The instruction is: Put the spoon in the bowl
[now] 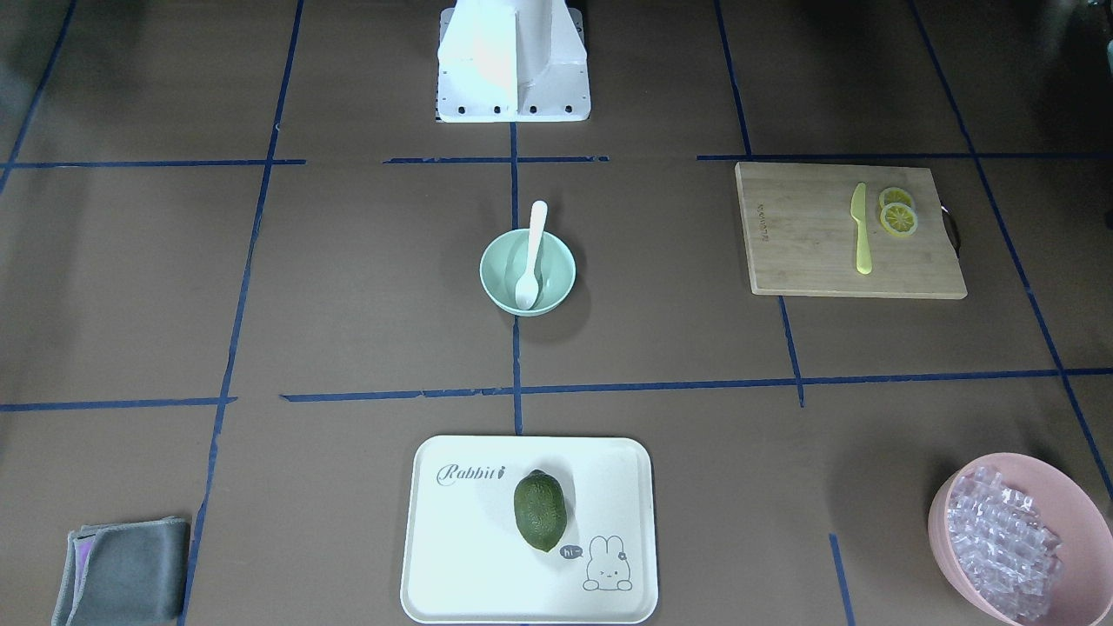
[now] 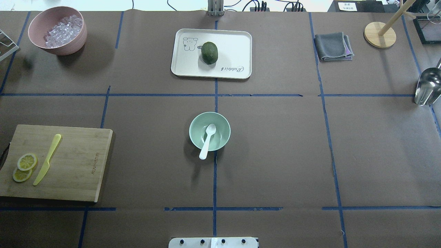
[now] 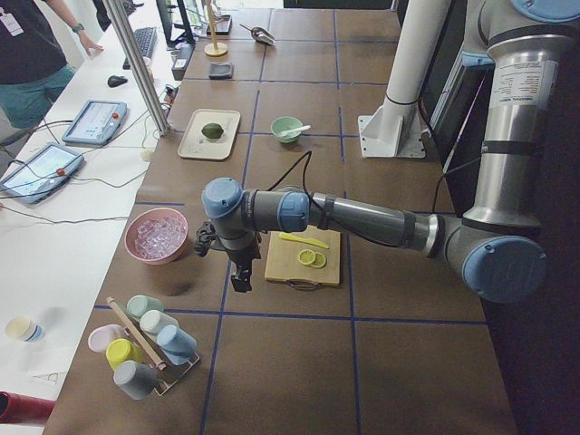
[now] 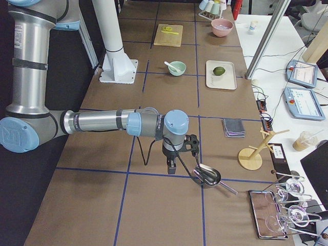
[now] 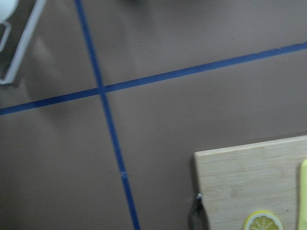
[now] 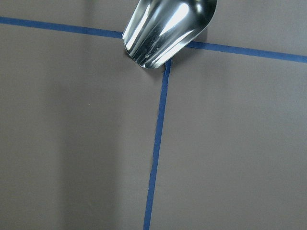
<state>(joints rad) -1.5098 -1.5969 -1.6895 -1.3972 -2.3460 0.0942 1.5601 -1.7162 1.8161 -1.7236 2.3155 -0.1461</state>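
Front-facing view, centre: slim white spoon (image 1: 532, 252) lies in the glossy mint-green bowl (image 1: 561, 265), scoop inside, handle resting on the rim. Left side view, centre: left gripper (image 3: 240, 277) above the table, jaws open. Right side view, centre: right gripper (image 4: 171, 166), likewise open.

Both the left gripper (image 3: 239, 277) and right gripper (image 4: 171, 167) are parted. The metal scoop (image 6: 168, 28) beside the right one is cropped.
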